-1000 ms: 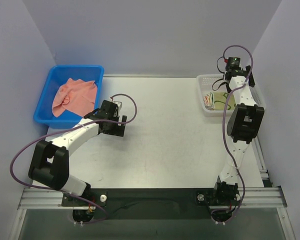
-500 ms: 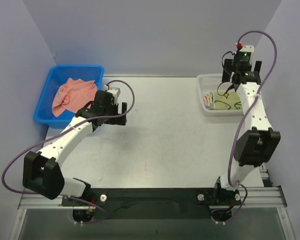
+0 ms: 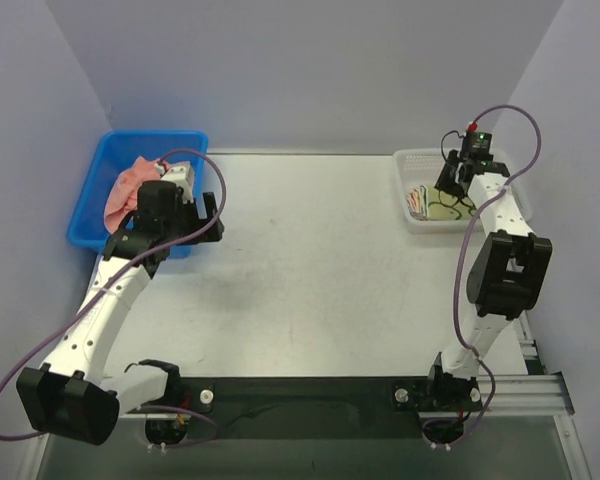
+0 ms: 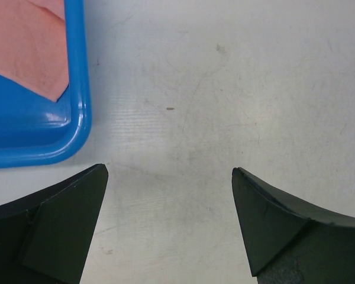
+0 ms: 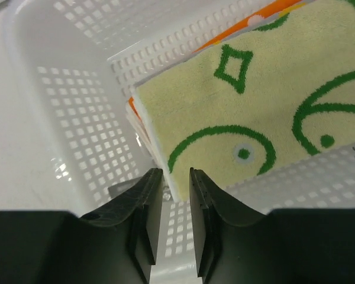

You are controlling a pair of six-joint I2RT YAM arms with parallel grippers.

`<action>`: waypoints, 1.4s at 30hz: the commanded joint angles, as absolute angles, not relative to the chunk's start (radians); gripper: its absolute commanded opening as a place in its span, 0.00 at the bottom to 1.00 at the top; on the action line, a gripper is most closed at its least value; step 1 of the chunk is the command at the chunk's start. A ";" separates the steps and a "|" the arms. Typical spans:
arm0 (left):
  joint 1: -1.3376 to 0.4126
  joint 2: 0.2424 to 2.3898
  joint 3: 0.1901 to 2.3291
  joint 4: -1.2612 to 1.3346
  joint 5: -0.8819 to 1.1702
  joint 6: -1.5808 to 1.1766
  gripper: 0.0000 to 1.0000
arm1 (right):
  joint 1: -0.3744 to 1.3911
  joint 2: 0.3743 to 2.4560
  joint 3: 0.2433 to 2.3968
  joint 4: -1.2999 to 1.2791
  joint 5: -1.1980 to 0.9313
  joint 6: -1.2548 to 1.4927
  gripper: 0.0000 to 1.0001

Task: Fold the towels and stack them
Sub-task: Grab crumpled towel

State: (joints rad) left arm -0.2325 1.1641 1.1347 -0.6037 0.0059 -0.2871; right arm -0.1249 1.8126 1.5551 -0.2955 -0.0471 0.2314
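A salmon-pink towel (image 3: 125, 190) (image 4: 23, 41) lies crumpled in the blue bin (image 3: 150, 138) (image 4: 77, 89) at the far left. My left gripper (image 3: 212, 212) (image 4: 168, 168) hangs open over bare table just right of the bin's corner, holding nothing. A pale green towel with dark-green outlines (image 5: 254, 100) (image 3: 452, 208) lies folded on top of a stack in the white basket (image 3: 412, 160) (image 5: 77, 89). An orange towel (image 5: 242, 26) shows beneath it. My right gripper (image 3: 450, 190) (image 5: 176, 171) is inside the basket, jaws drawn close with a slim gap. The green towel's corner sits at the fingertips.
Purple walls close in the table at the back and both sides. The basket's mesh walls stand close around the right fingers. A rail runs along the table's right edge (image 3: 525, 330).
The left arm rose beside the blue bin's corner, staying open. The right gripper rose above the basket, came back down to the stack, and its jaws narrowed.
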 commanded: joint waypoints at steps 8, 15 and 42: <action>-0.206 1.135 1.058 -0.641 0.014 -0.288 0.97 | -0.135 2.071 1.681 -0.219 -0.172 0.307 0.17; -0.204 1.160 1.058 -0.632 0.023 -0.293 0.98 | -0.123 2.072 1.637 -0.222 -0.170 0.302 0.13; 0.135 1.625 1.512 -0.607 -0.040 -0.406 0.98 | 0.049 1.171 1.202 -0.296 -0.235 0.328 1.00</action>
State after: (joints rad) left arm 0.0742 1.5280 1.4307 -0.6487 0.0120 -0.3676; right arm -0.0261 1.2167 1.3041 -0.3244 -0.2333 0.3119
